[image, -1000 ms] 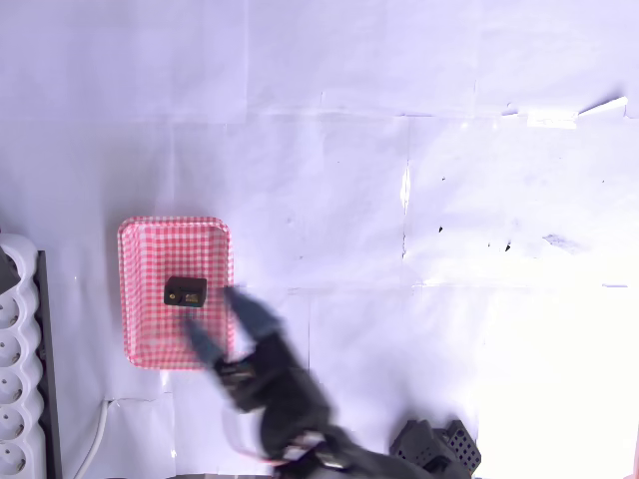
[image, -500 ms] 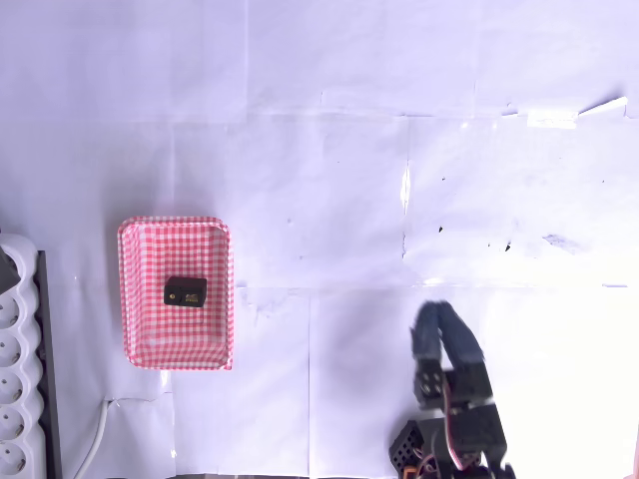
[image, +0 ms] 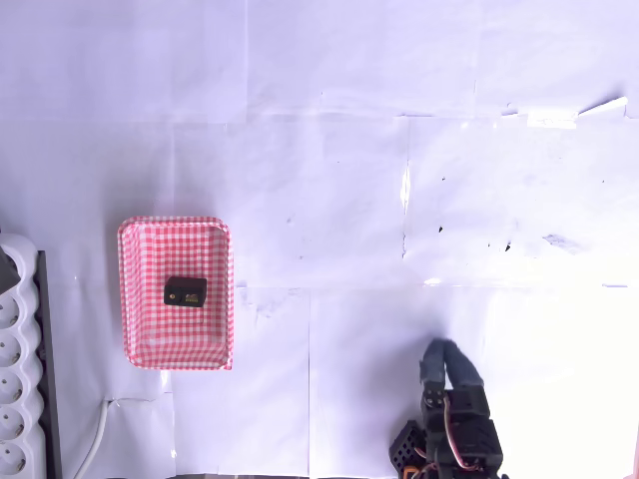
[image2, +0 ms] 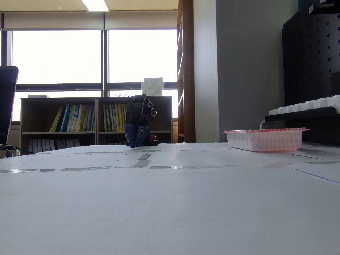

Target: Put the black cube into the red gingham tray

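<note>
The gripper (image: 445,351) sits folded back at the counter's (image: 329,180) near edge in the overhead view, well apart from the tray (image: 145,344), fingers together and holding nothing. The cube (image: 185,291) lies inside the tray, near its middle.
</note>
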